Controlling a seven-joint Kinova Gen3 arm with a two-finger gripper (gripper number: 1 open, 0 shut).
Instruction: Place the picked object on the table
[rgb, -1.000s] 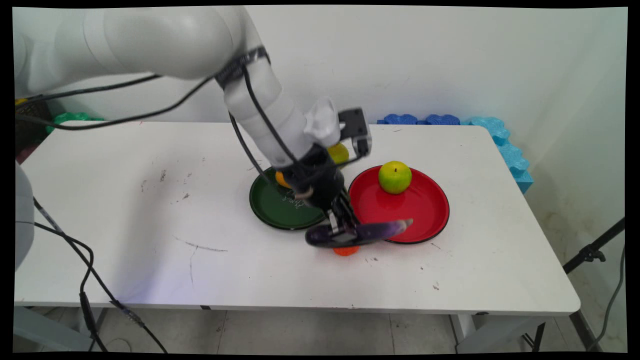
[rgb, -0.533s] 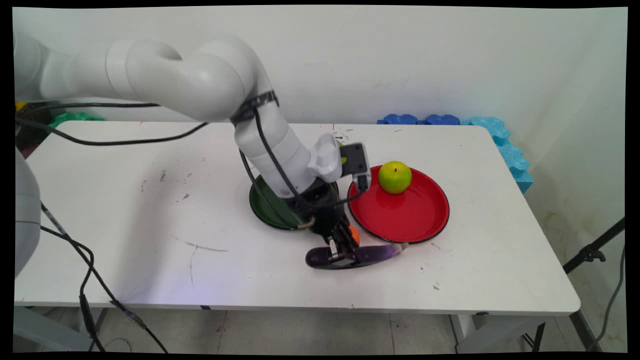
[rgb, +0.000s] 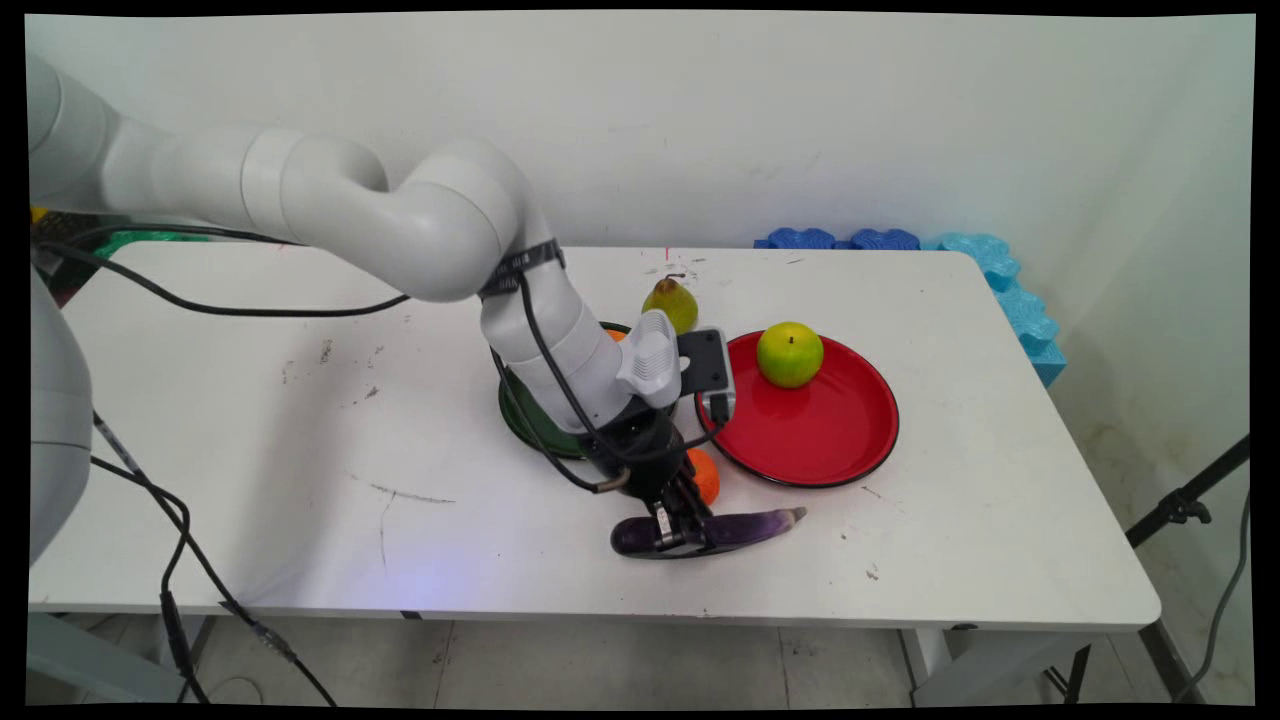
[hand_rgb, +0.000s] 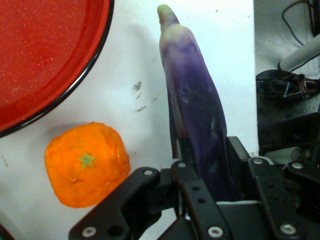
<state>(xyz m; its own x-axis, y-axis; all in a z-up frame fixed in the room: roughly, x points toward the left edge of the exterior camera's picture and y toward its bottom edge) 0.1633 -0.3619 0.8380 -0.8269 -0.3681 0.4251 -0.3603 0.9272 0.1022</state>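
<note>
Claw (rgb: 672, 528) is low at the counter (rgb: 300, 480), closed on the purple eggplant (rgb: 730, 526) around its thicker end; hand view shows a finger (hand_rgb: 192, 192) on each side of the eggplant (hand_rgb: 195, 115) body. Eggplant lies lengthwise along the near side of the counter, pale stem tip pointing right, looks to be resting on the surface. Small orange (rgb: 704, 476) sits just behind the claw, near the eggplant, apart from it in hand view (hand_rgb: 86, 163). Red plate (rgb: 830, 440) is just beyond the orange, to the right, with a green apple (rgb: 790, 354) on its far side. Green plate (rgb: 530, 425) is left of the red one, mostly hidden by the arm. Pear (rgb: 671, 303) stands upright behind the green plate, beside its far rim.
</note>
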